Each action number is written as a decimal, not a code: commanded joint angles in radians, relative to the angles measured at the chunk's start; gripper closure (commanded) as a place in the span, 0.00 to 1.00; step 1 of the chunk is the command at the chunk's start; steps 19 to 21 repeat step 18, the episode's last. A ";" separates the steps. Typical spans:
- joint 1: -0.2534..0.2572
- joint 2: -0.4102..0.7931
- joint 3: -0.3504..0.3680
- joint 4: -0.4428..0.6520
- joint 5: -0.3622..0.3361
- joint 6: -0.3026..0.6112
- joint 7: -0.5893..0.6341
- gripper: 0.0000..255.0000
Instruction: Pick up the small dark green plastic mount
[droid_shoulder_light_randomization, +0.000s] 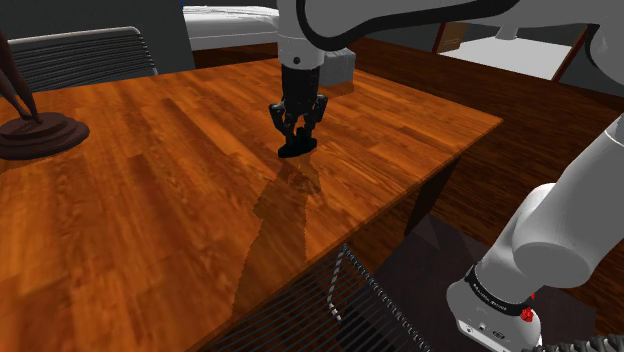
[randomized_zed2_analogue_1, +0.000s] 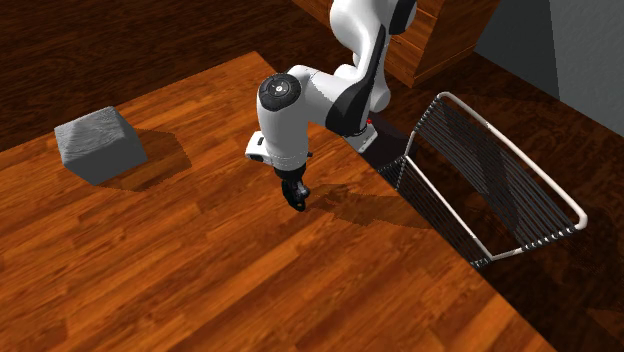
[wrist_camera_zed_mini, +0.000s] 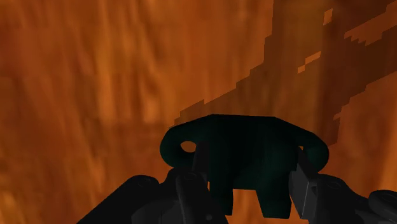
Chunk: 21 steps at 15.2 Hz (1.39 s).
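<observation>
The small dark green mount has a rounded ear with a hole on each side. It sits between my gripper's two black fingers, which press against its middle body. In the shoulder view the gripper points straight down near the table's middle, and the mount shows at its tips, at or just above the wooden tabletop. The second exterior view shows the gripper low over the wood, beneath the white wrist.
A grey block lies on the table, well away from the gripper. A dark statue base stands at the shoulder view's far left. A wire rack stands off the table's edge beside the stand.
</observation>
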 joint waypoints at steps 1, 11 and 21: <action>0.000 0.000 0.000 -0.002 0.001 0.001 0.000 1.00; 0.000 0.014 0.001 0.148 -0.005 -0.136 0.004 1.00; 0.001 0.031 0.002 0.238 -0.010 -0.209 0.009 1.00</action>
